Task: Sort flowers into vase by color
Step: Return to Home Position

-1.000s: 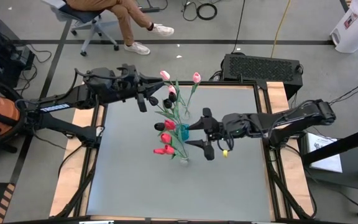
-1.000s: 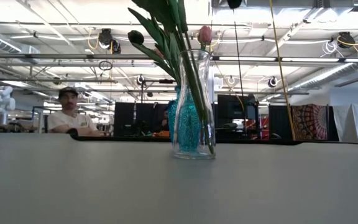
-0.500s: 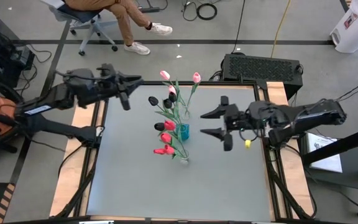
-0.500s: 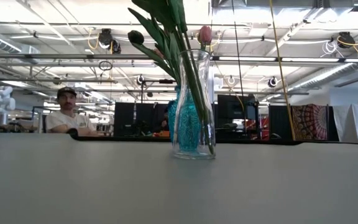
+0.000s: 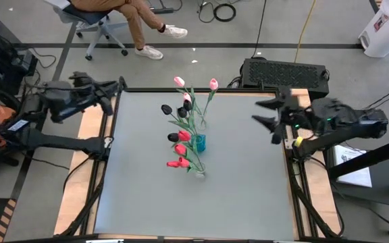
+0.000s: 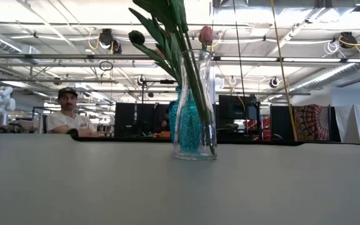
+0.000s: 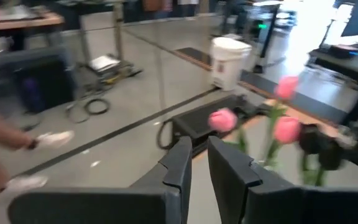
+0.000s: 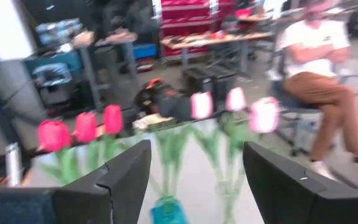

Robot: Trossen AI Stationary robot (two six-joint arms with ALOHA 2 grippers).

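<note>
Three vases stand upright near the table's middle: a clear glass vase (image 6: pixel 195 106) (image 5: pixel 199 173), a teal vase (image 5: pixel 200 142) (image 6: pixel 179 122) just behind it and another clear glass vase behind that. Tulips stand in them by their long green stems. Seen from above, the pink heads (image 5: pixel 179 82) fan toward the far edge, the black heads (image 5: pixel 167 109) sit between, and the red heads (image 5: pixel 178 150) lean left. My left gripper (image 5: pixel 117 86) (image 7: pixel 196 158) is at the table's far left corner, its fingers almost together on nothing. My right gripper (image 5: pixel 262 113) (image 8: pixel 197 168) hovers at the right edge, open and empty.
A black vented box (image 5: pixel 286 71) sits beyond the far edge. A person sits on a chair (image 5: pixel 123 13) past the far left corner, and the same person (image 6: pixel 67 115) shows behind the table in the low view. Wooden rails (image 5: pixel 86 148) flank the grey table top.
Both arms have drawn back from the flowers, the left toward the table's left edge and the right toward the right edge. The right gripper has stayed open. The vases and tulips have kept still.
</note>
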